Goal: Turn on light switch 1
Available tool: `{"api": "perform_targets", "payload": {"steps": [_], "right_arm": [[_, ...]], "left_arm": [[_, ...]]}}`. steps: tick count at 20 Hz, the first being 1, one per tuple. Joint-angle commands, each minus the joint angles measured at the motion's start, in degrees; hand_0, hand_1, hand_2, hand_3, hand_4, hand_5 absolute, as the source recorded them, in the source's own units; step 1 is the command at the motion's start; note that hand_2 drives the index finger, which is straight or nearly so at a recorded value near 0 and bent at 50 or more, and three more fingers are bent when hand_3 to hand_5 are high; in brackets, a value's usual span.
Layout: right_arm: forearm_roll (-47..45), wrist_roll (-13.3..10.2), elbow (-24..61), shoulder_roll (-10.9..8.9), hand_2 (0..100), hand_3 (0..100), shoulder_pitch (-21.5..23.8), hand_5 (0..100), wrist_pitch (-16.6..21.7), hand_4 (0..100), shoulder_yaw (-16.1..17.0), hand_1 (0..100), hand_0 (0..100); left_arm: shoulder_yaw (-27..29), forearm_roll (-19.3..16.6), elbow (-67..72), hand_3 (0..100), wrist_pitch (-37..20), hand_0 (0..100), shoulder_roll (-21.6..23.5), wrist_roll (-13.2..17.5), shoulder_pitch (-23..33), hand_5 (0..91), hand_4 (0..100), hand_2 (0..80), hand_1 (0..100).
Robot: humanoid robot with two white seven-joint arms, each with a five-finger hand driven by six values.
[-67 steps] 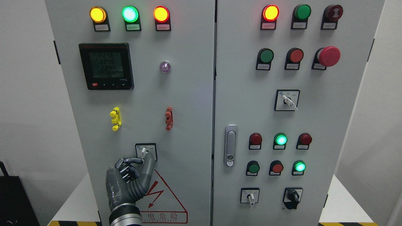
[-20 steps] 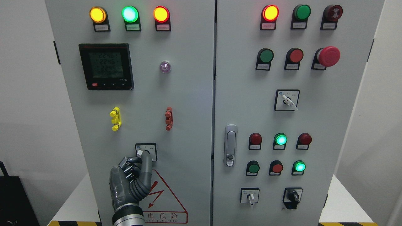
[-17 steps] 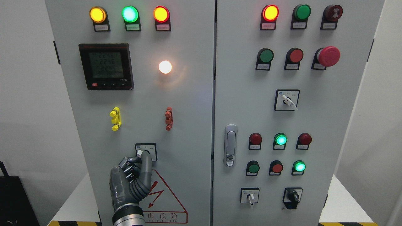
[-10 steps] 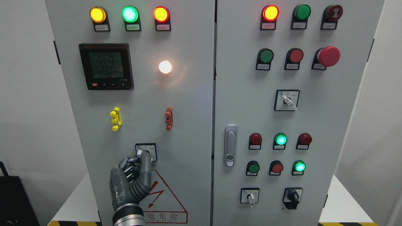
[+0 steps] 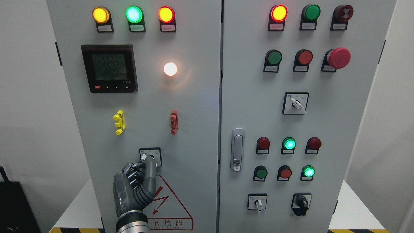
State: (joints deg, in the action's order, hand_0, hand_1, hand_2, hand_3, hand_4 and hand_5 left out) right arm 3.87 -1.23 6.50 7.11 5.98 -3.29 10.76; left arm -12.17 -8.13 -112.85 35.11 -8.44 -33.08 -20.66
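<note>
Left hand [image 5: 137, 181] pinched on the white lever of the rotary selector switch [image 5: 150, 157], low on the left cabinet door [image 5: 194, 136], thumb and forefinger closed about it, lever tilted up-left. Indicator lamp [image 5: 170, 69] glowing warm white above, right of the digital meter [image 5: 109, 68], so the turning step judged done; next, probably just loosening the fingers and drawing straight back without nudging the lever. Grey steel panel, high-voltage warning triangle [image 5: 168, 200] just below the switch, white wall [image 5: 29, 97] at far left.
</note>
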Motion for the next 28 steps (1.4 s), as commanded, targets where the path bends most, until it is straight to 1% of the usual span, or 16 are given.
{"api": "perform_targets", "payload": {"steps": [1, 6, 15, 25, 27, 28], "right_arm": [[0.00, 0.00, 0.00, 0.01, 0, 0, 0.00, 0, 0.04, 0, 0.05, 0, 0], [0.00, 0.00, 0.00, 0.01, 0, 0, 0.00, 0, -0.05, 0, -0.03, 0, 0], [0.00, 0.00, 0.00, 0.01, 0, 0, 0.00, 0, 0.04, 0, -0.03, 0, 0], [0.00, 0.00, 0.00, 0.01, 0, 0, 0.00, 0, 0.04, 0, -0.04, 0, 0], [0.00, 0.00, 0.00, 0.01, 0, 0, 0.00, 0, 0.04, 0, -0.03, 0, 0], [0.00, 0.00, 0.00, 0.01, 0, 0, 0.00, 0, 0.04, 0, -0.04, 0, 0]], "left_arm": [[-0.04, -0.04, 0.00, 100, 0.22, 36, 0.00, 0.12, 0.00, 88.3, 100, 61.9, 46], [-0.04, 0.04, -0.09, 100, 0.13, 33, 0.00, 0.12, 0.00, 88.3, 100, 62.5, 44], [-0.04, 0.04, -0.27, 100, -0.30, 29, 0.09, 0.12, 0.61, 88.4, 100, 62.7, 42], [-0.13, 0.13, -0.35, 100, -1.71, 29, 0.35, 0.21, 3.16, 88.2, 100, 63.8, 40], [-0.30, 0.13, -0.35, 100, -3.46, 26, 0.44, 0.29, 4.04, 88.3, 100, 64.7, 39], [-0.39, 0.13, -0.35, 100, -4.08, 23, 0.53, 0.38, 4.65, 88.3, 100, 65.4, 39]]}}
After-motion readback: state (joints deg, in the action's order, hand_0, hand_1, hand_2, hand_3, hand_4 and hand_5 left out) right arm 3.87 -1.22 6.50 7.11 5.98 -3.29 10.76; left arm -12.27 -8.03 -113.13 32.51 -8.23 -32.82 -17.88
